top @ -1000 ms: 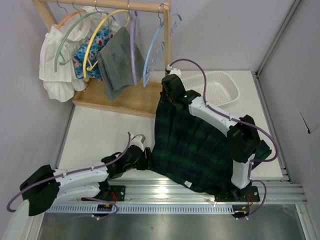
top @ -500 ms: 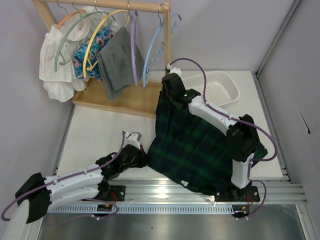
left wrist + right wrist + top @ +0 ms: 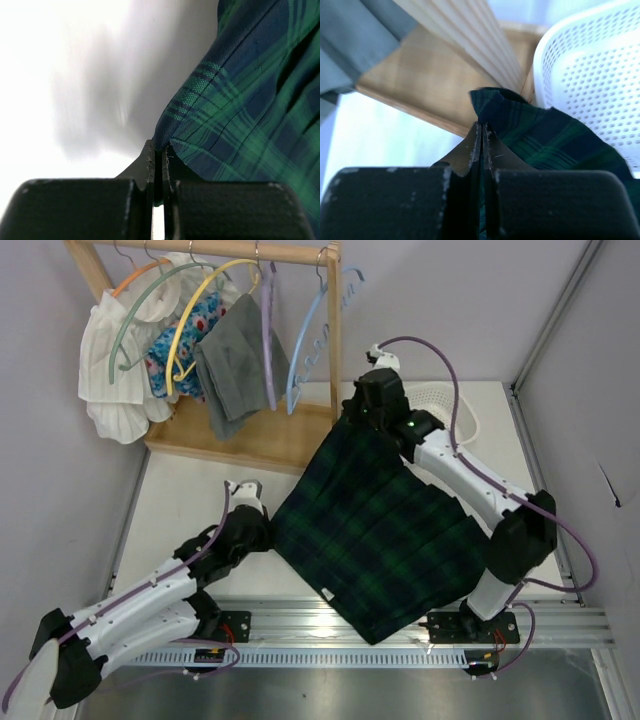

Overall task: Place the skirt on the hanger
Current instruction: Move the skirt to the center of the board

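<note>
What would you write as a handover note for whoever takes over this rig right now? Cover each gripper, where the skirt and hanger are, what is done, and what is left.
Left gripper: shut on the near-left corner of the skirt.
Right gripper: shut on the far corner, beside the rack post.
Skirt: stretched between the two grippers, on no hanger.
Blue hanger: empty, hanging on the rack.
Done: skirt gripped and spread.
Left: get it onto the hanger.

The skirt (image 3: 380,530), dark green and navy plaid, is stretched flat between two corners (one near the table's (image 3: 190,500) far edge), its hem reaching over the near edge. The light-blue hanger (image 3: 308,345) hangs bare at the rack's (image 3: 250,435) right end.
</note>
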Tool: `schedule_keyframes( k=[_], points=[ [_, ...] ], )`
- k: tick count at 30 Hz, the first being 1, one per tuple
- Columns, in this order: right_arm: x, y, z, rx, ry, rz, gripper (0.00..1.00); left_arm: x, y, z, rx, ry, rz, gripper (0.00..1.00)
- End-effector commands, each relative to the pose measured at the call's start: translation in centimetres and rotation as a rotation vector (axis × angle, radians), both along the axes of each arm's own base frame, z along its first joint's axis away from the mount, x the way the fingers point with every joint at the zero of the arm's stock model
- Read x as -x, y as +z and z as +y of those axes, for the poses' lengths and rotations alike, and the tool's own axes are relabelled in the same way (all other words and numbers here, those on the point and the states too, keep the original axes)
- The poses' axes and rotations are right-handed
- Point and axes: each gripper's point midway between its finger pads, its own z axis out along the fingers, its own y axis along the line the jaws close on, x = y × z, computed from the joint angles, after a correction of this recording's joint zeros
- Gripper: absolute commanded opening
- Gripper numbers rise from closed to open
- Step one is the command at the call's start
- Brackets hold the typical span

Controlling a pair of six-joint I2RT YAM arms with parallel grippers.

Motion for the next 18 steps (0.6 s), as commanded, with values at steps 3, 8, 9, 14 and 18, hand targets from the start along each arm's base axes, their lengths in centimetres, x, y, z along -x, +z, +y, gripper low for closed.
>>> schedule_keyframes(
  k=[3,8,9,14,18],
  points=[
    [0.3,6.5,-3.9,-0.09,-0.045,-0.145,0.0,-2.4,6.4,1.2,-0.07,0.032,-0.136,0.0],
    [1.6,6.9,-6.9,-0.11,-0.079,-0.144,0.0,-2.8,9.6,0.3,-0.112,-0.074,-0.194,0.0],
    [2.0,6.8,-7.2,-0.109,-0.081,-0.141,0.0,-2.9,10.2,0.2,-0.123,-0.1,-0.212,0.0],
    [5.7,5.4,-10.6,-0.081,-0.137,-0.099,0.0,-1.1,10.6,-1.9,-0.092,-0.293,-0.218,0.0],
    [9.9,4.0,-13.9,-0.086,-0.202,-0.04,0.0,1.4,9.5,-4.4,-0.069,-0.413,-0.17,0.0]
  ],
)
